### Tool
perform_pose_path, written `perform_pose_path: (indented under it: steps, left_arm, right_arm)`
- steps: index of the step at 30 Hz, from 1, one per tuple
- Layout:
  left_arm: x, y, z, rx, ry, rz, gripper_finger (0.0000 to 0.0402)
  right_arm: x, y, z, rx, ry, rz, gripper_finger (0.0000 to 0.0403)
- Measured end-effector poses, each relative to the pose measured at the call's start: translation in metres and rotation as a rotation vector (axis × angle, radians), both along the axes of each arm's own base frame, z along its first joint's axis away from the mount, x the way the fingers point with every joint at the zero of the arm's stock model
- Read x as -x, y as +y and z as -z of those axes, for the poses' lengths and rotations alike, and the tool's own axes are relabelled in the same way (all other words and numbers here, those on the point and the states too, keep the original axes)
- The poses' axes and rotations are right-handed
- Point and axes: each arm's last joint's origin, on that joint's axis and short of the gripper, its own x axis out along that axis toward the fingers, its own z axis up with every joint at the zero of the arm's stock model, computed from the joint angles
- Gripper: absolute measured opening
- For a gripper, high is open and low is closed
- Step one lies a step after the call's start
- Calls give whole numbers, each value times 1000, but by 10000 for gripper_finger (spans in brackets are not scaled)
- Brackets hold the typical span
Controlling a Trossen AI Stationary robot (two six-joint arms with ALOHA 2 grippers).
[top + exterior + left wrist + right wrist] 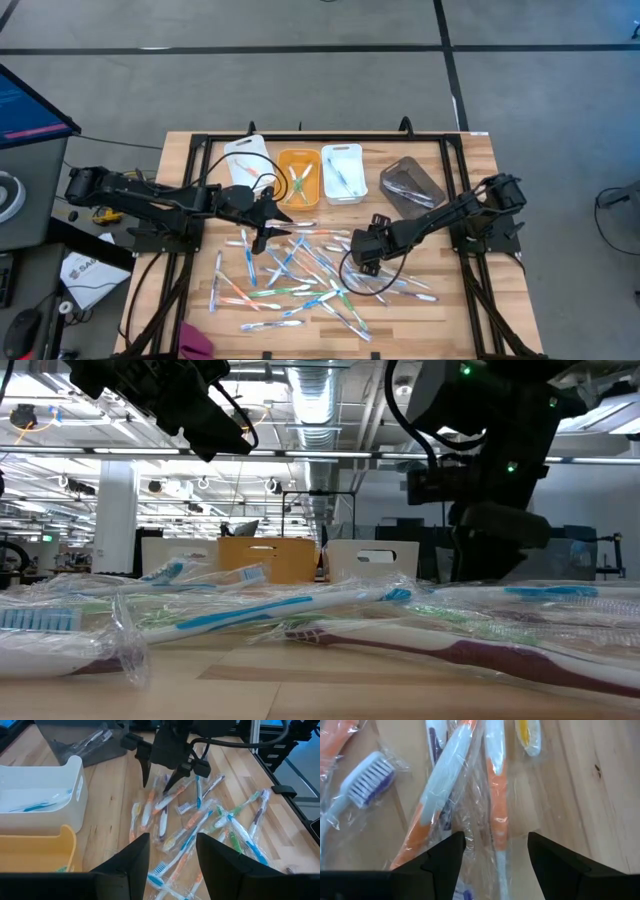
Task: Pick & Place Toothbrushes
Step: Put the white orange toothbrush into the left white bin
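Spanning a concrete-floored hall, wooden table (470, 180), toothbrushes (300, 280) beneath both hands, fingers apart.

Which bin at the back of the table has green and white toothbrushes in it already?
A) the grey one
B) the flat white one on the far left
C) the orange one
C: in the high view the orange bin holds a couple of toothbrushes, green and white, crossed inside it.
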Motion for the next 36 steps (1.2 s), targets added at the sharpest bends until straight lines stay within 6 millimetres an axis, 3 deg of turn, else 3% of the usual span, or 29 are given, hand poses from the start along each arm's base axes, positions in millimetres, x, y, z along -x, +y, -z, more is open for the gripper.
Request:
perform_pose_path:
  steps: [6,16,28,36]
  left_arm:
    - [0,0,0,0,0,0,154]
    - [0,0,0,0,1,0,154]
    - [0,0,0,0,2,0,154]
    - [0,0,0,0,3,0,154]
  right_arm:
    - [0,0,-7,-39,6,-9,188]
    - [3,-1,-10,-35,35,-33,16]
    - [3,1,-10,-14,34,-39,8]
    - [1,6,-27,50,122,-42,1]
